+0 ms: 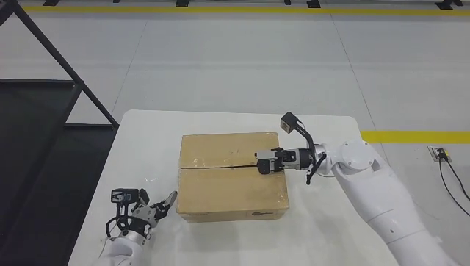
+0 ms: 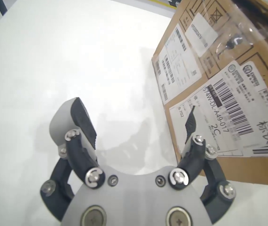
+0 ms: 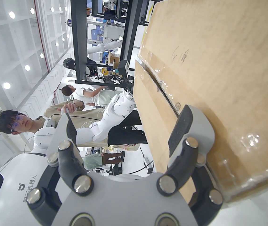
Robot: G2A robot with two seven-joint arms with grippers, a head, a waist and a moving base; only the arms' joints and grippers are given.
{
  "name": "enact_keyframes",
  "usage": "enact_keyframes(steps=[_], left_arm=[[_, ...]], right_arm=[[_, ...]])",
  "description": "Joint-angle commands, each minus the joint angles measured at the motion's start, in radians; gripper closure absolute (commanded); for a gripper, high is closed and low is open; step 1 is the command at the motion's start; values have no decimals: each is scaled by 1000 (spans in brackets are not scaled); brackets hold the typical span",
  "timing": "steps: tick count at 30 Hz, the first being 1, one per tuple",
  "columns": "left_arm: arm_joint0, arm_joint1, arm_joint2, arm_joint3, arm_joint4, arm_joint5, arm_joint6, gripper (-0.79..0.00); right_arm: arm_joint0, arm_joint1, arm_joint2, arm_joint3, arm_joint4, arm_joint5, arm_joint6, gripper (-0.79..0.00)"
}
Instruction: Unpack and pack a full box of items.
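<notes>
Mid-table in the top view, the closed box (image 1: 231, 174) has the right gripper (image 1: 263, 162) at its seam's end. Left wrist view: the left gripper (image 2: 136, 121) hangs spread beside the box, near the table's (image 1: 147, 141) near edge. Right wrist view: jaws are spread, one finger (image 3: 181, 128) at the seam, probably to lift a flap.

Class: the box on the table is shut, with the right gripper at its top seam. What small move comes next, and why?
Probably tip the right gripper down so one tip hooks into the seam and pries upward: the box is unopened, the seam gapes slightly, and the open gripper rests beside it.
</notes>
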Motion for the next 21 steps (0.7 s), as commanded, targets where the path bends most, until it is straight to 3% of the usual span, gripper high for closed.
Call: enact_keyframes(steps=[1,12,21], left_arm=[[-13,-3,17,11,69,49,30,-785],[-100,-24,138,132,337,138,128,-785],[-189,-53,211,229,462,292,173,-785]], right_arm=[[-2,1,3,-2,-2,-1,1,-785],[-11,6,18,-15,-9,3,6,-785],[-18,8,26,-22,-13,7,5,-785]])
